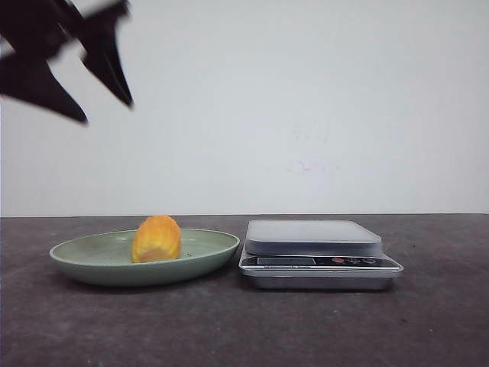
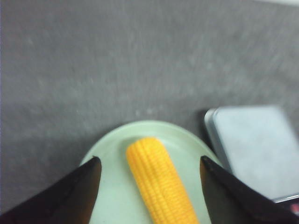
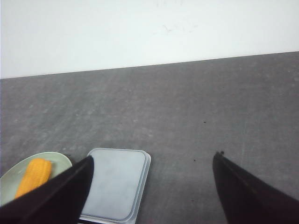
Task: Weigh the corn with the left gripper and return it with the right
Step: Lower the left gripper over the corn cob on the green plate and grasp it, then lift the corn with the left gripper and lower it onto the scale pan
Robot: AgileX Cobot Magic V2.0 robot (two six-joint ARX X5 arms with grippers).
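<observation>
Corn: short yellow-orange ribbed corn cob [image 2: 161, 184] lying on the shallow pale green plate [image 1: 92, 260], between and beyond the left jaws; its long axis runs away from them.
Left gripper [image 2: 149, 170]: jaws released, spread wide, well above the plate, holding nothing.
Right gripper [image 3: 152, 168]: jaws released, empty, high above the silver digital scale [image 3: 117, 184].
Edges: scale just beside the plate rim.
Room: dark grey bench [image 3: 201, 107] bare beyond both.
</observation>
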